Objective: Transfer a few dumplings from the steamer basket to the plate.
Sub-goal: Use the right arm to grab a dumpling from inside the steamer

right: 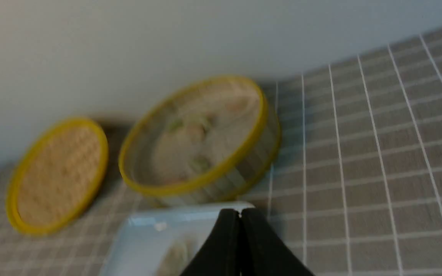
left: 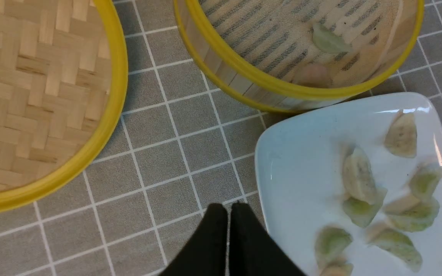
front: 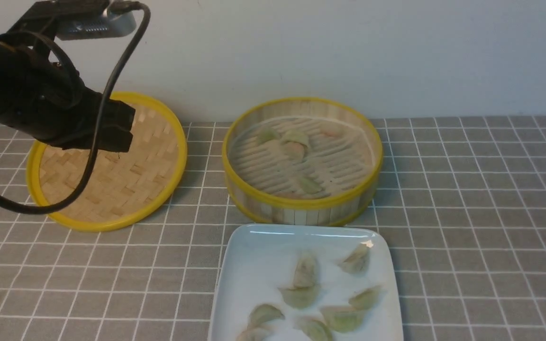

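The steamer basket [front: 301,201] stands at the back centre and holds a few pale green dumplings [front: 309,184]. In front of it the white plate [front: 254,265] carries several dumplings [front: 305,272]. My left gripper [front: 123,130] hangs shut and empty above the woven lid, left of the basket. In the left wrist view its shut fingertips [left: 228,209] sit over bare tablecloth just beside the plate [left: 301,161], with the basket [left: 274,86] beyond. My right gripper [right: 240,214] is shut and empty, raised on the near side, facing the basket [right: 205,182]. The right arm is outside the front view.
The flat woven lid [front: 107,189] with a yellow rim lies at the back left, partly under my left arm; it also shows as the lid [left: 44,96] and the lid [right: 58,176]. A grey checked tablecloth [front: 467,213] covers the table, with a pale wall behind.
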Robot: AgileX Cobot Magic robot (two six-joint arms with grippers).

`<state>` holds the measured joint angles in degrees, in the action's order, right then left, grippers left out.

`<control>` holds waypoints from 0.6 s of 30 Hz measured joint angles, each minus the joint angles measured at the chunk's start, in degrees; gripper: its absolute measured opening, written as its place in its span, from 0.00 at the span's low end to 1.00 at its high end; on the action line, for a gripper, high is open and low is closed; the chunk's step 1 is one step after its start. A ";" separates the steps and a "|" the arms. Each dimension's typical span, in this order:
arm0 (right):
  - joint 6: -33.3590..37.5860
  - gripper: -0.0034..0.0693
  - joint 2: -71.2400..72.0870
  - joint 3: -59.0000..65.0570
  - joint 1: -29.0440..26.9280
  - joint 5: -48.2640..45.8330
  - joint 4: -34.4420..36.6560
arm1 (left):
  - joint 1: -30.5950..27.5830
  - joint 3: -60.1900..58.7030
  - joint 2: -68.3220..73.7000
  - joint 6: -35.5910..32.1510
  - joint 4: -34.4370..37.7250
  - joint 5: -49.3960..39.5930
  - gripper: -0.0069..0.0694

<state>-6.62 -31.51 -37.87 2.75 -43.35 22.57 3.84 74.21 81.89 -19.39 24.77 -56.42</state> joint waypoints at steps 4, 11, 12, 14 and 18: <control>6.62 0.03 -19.04 -14.18 0.13 -13.80 -0.33 | 0.00 0.00 0.00 -0.12 -0.25 -0.12 0.08; 8.95 0.03 -49.80 -41.55 9.48 -26.39 -4.56 | 0.00 0.00 -0.05 -0.12 -0.75 -1.90 0.08; 7.62 0.03 -54.31 -46.14 11.88 -27.28 -6.76 | 0.00 0.00 -0.05 -0.12 -0.91 -2.31 0.08; 5.73 0.03 -60.98 -53.45 15.74 -27.56 -10.51 | 0.00 0.00 -0.05 -0.12 -0.96 -2.84 0.08; 3.50 0.03 -74.62 -65.73 21.93 -27.56 -14.61 | 0.00 0.00 -0.24 -0.13 -0.96 -3.11 0.08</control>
<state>-3.11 -106.13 -103.60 24.69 -70.92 7.97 3.84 74.21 81.65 -19.53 23.81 -59.53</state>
